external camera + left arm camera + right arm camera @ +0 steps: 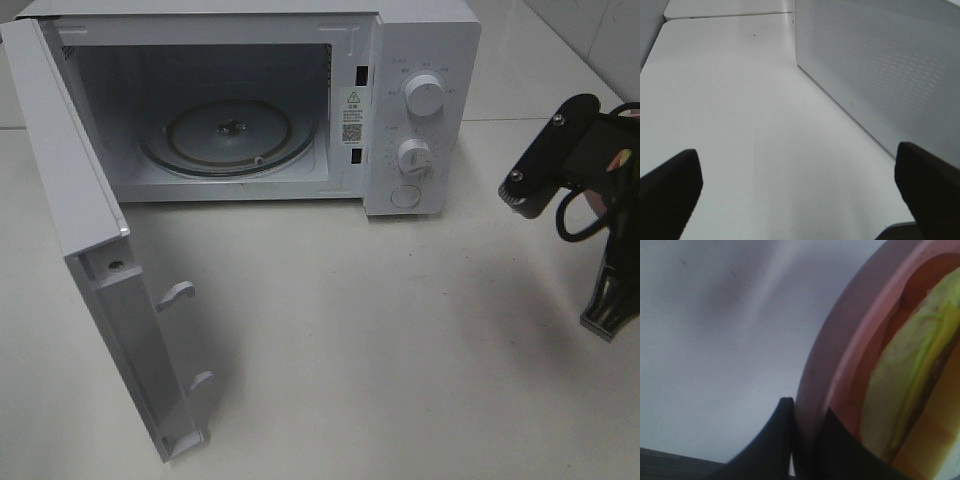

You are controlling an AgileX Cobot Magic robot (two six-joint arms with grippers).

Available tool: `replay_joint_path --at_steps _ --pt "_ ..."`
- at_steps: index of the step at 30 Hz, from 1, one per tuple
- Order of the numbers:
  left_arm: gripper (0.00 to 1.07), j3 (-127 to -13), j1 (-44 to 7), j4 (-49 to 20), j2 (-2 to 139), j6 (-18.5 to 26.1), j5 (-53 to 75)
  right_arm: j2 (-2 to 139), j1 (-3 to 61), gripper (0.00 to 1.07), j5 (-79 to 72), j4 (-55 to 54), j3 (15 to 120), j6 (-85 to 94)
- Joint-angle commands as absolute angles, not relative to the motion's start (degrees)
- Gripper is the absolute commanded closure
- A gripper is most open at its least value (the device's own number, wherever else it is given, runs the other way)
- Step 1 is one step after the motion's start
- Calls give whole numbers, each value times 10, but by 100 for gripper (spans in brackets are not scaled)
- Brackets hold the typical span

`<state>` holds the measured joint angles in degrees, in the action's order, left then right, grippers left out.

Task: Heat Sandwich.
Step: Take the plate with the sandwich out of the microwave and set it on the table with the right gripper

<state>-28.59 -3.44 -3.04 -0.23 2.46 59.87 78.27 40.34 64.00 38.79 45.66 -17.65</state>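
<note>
In the right wrist view, my right gripper point(807, 409) is shut on the rim of the round pink plate point(840, 340). On the plate lies the sandwich point(910, 390), showing pale green lettuce and yellow filling. The plate hangs above the white table. In the high view, only the right arm point(565, 165) shows, at the right edge beside the microwave point(425, 50); the plate is barely visible there. My left gripper point(800, 195) is wide open over bare table with nothing between its fingers. It is out of the high view.
The white microwave stands at the back. Its door point(70, 210) is swung fully open toward the front left, and the glass turntable point(228, 135) inside is bare. A perforated white panel of the microwave point(880, 65) stands close beside the left gripper.
</note>
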Motion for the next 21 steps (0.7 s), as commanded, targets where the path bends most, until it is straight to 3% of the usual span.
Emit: replay_joint_path --at_steps 1,21 --pt "3 -284 -33 -31 -15 22 595 804 402 104 659 413 476 -224" --pt "3 -284 -33 -31 -15 22 595 956 400 104 697 418 528 -324"
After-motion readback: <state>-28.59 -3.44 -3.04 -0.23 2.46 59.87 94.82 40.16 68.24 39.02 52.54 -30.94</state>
